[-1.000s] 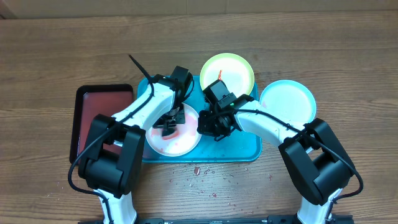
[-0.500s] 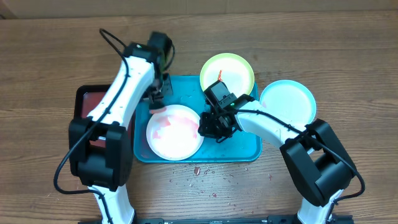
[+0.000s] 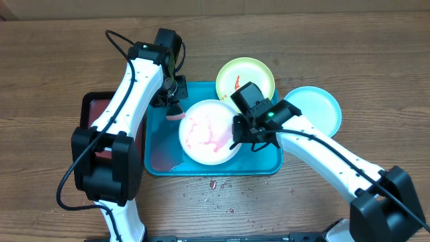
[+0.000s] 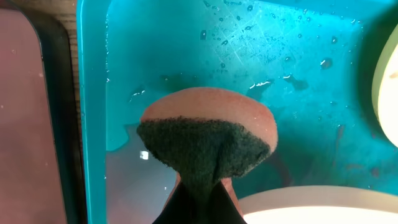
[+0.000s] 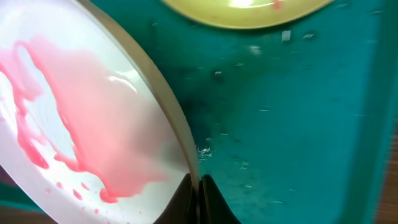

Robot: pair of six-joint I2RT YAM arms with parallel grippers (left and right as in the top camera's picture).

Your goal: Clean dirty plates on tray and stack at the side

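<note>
A cream plate [image 3: 209,131] with pink-red smears is tilted up over the turquoise tray [image 3: 269,161]. My right gripper [image 3: 240,136] is shut on its right rim; the right wrist view shows the rim [image 5: 180,143] between the jaws [image 5: 199,186]. My left gripper [image 3: 173,107] is shut on a sponge [image 4: 208,134], pink with a dark green scrub face, held over the tray's wet far left part [image 4: 249,56]. A lime green plate [image 3: 245,77] with a red smear rests on the tray's far rim. A light blue plate [image 3: 310,107] lies on the table to the right.
A smaller dark red tray with a black rim [image 3: 107,128] lies left of the turquoise tray. Red crumbs [image 3: 215,185] are scattered on the wooden table in front. Pinkish water pools in the tray's left front corner [image 3: 161,158].
My left arm lifted the sponge off the cream plate and moved to the tray's far left. My right gripper raised and tilted the cream plate, shifting it right.
</note>
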